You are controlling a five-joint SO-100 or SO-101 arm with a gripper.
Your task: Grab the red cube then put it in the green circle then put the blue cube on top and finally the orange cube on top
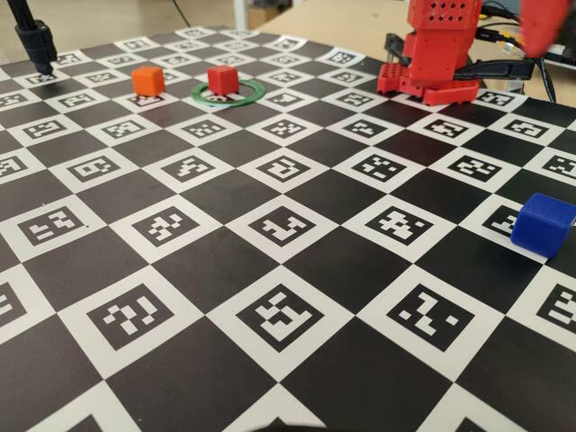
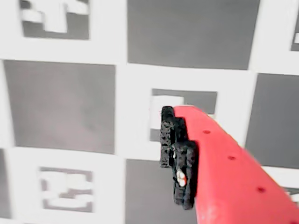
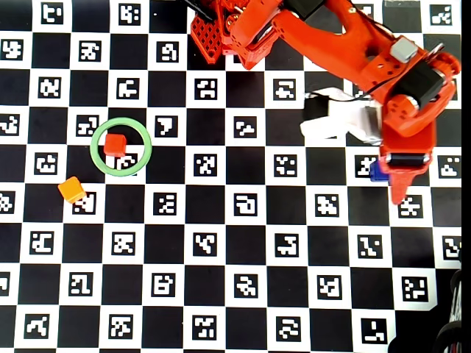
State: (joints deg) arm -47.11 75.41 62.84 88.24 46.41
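Currently, red cube [image 3: 114, 143]: inside green circle [image 3: 143, 156].
Orange cube [image 3: 72, 189]: just outside it.
Blue cube [image 1: 543, 223]: beside my gripper [image 3: 398, 195].
Fingers: cannot tell whether spread.

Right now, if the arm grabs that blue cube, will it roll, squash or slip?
The blue cube has flat faces and rests squarely on the board, so it probably won't roll. It looks like solid matte plastic, so likely stiff and light. Its slightly rounded edges might let it twist if the end effector pinches off-centre.
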